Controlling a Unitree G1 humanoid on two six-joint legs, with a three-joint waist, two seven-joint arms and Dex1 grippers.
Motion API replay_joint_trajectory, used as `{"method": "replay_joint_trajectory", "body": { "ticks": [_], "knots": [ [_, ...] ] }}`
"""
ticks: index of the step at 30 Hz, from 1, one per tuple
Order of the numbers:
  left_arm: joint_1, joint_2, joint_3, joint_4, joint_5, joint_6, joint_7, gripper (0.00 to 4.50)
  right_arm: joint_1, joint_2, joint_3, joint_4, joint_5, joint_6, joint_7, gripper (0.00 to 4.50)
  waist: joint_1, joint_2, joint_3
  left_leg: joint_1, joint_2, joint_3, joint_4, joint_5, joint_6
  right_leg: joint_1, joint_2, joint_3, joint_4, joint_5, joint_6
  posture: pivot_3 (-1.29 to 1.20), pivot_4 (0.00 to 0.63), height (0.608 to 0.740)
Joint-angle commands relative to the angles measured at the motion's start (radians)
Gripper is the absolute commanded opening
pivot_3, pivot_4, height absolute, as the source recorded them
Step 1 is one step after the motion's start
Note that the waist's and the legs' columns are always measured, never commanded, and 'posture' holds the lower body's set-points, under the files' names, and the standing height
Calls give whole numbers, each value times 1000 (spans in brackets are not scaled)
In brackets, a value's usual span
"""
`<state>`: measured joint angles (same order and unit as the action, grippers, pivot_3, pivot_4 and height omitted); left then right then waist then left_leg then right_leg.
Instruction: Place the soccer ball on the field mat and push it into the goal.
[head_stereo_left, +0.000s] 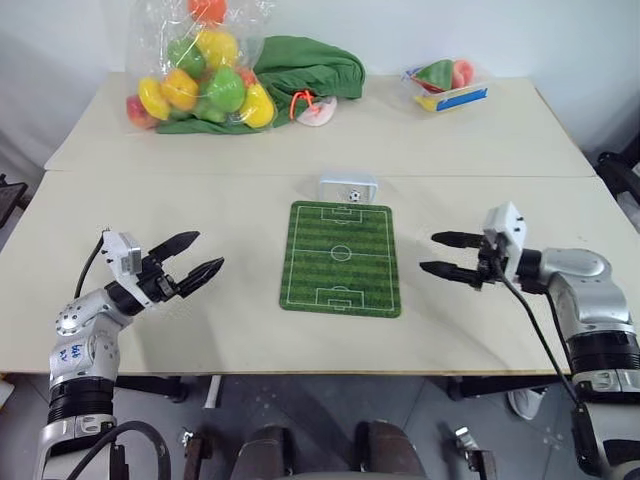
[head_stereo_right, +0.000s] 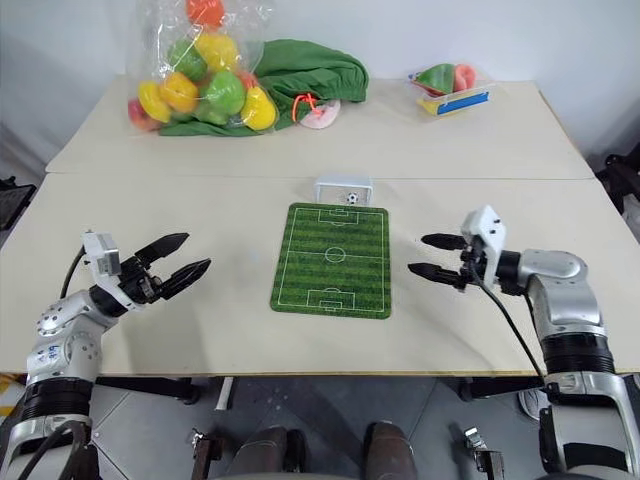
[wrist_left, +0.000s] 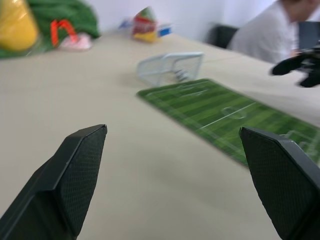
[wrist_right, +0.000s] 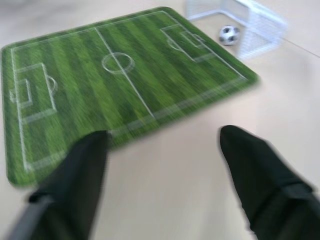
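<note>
We count one soccer ball (head_stereo_left: 354, 195), one goal (head_stereo_left: 347, 187), one field mat (head_stereo_left: 340, 258), two tables (head_stereo_left: 200, 300), one bag of toy fruit and vegetables, one green cloth (head_stereo_left: 310, 68), two grippers (head_stereo_left: 190, 268).

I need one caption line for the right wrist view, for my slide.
Open right gripper hovers beside the field mat; the soccer ball sits inside the goal.

The field mat (head_stereo_left: 340, 258) lies flat at the middle of the near bench (head_stereo_left: 200, 320). The goal (head_stereo_left: 348, 188) stands just behind the mat's far edge, with the soccer ball (head_stereo_left: 354, 196) inside it, seemingly off the mat. The left hand (head_stereo_left: 195, 258) sits left of the mat, the right hand (head_stereo_left: 438, 254) right of it, both apart from it. On the far bench, a bag of toy fruit and vegetables lies at the back left beside a cloth (head_stereo_left: 310, 65), and a small packet (head_stereo_left: 445, 85) at the back right.
</note>
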<state>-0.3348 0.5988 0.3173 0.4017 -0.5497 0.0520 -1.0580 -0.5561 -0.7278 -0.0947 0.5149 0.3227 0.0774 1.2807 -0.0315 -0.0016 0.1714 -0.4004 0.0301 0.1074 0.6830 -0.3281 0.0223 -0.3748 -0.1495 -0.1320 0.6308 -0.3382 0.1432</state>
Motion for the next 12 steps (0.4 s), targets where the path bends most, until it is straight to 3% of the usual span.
{"method": "replay_joint_trajectory", "body": {
  "ticks": [1,12],
  "knots": [
    [30,31,37,-36,-22,8,-35,4500,15,-42,-50,37,22,-57,54,4471,0,0,0,0,0,0,0,0,0,0,0,0,0,0,0,0,150,740],
    [53,53,90,-37,-26,13,-37,4500,48,-48,-98,68,26,-89,19,4471,4,0,0,0,0,0,1,0,0,0,0,0,0,0,0,0,150,740]
  ]
}}
